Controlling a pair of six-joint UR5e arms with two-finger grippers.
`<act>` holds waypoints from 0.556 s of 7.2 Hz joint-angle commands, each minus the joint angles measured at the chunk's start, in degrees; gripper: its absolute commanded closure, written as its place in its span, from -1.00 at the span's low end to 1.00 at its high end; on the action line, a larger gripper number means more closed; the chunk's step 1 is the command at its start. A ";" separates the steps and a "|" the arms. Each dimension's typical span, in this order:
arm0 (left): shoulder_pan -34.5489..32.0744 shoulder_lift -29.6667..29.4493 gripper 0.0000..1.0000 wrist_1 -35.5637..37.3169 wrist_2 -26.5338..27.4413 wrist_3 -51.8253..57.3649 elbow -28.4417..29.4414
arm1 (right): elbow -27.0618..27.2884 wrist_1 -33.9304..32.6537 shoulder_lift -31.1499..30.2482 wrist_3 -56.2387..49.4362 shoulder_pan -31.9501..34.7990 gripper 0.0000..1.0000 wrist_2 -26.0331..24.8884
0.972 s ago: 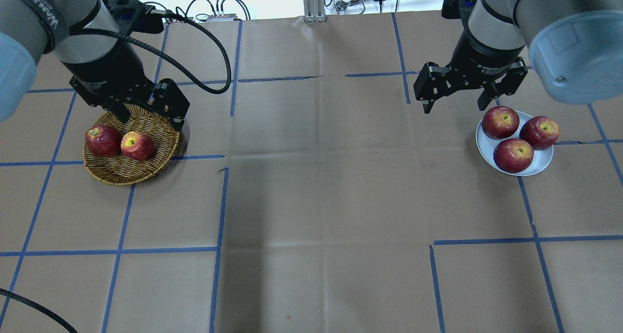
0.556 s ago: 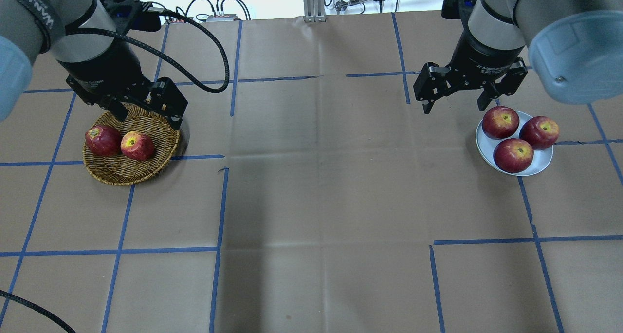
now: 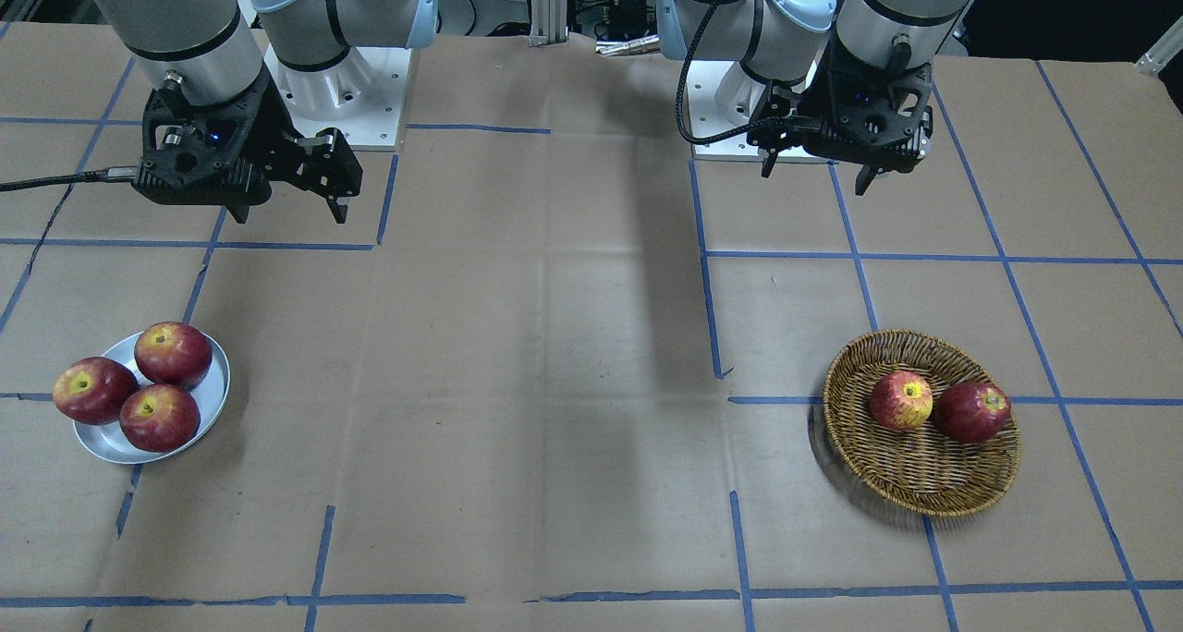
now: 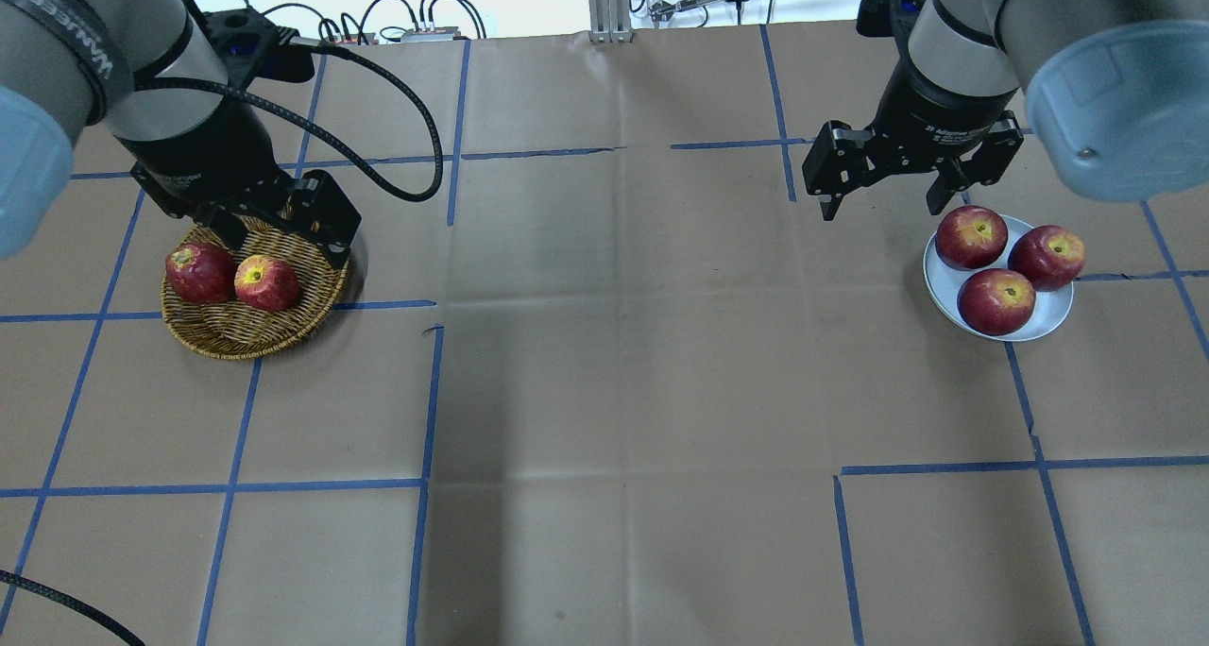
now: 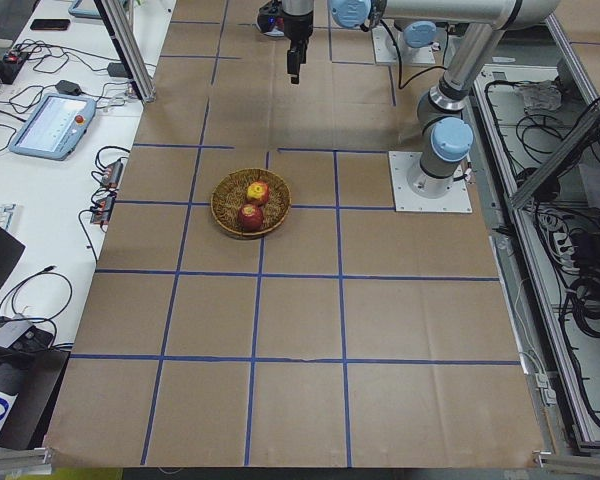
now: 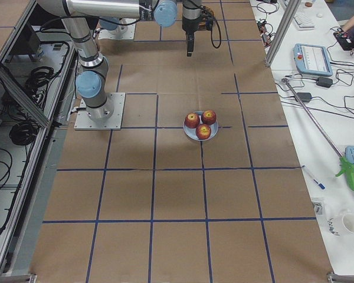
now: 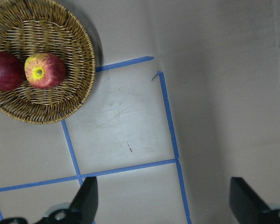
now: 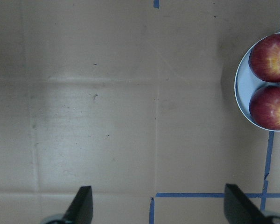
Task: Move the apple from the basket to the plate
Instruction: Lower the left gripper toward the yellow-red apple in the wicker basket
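Surface (image 4: 614, 344): brown paper ruled into squares with blue tape, cables trailing past its far edge.
Left claw (image 4: 283, 242): fingers spread wide, holding nothing, hanging high over the surface.
Apple (image 4: 267, 282): yellow-streaked, lying in the basket (image 4: 236, 344), lower than the left claw and off to one side of it, touching a dark red apple (image 4: 199, 272).
Right claw (image 4: 885, 207): spread wide too, empty, up in the air.
Plate (image 4: 1048, 320): below the right claw and off to its side, carrying three red apples (image 4: 996, 301) packed close together.
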 commanded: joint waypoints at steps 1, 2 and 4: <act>8.10 -0.78 -0.98 11.80 -0.47 8.94 -7.90 | 0.04 0.00 0.00 0.00 0.00 -1.00 0.00; 12.50 -2.18 -0.98 16.47 -0.56 13.83 -12.12 | -0.04 0.00 0.00 0.00 0.00 -1.00 0.00; 14.73 -11.19 -0.98 26.74 -0.65 18.97 -12.70 | 0.04 0.00 0.00 0.00 0.00 -1.00 0.00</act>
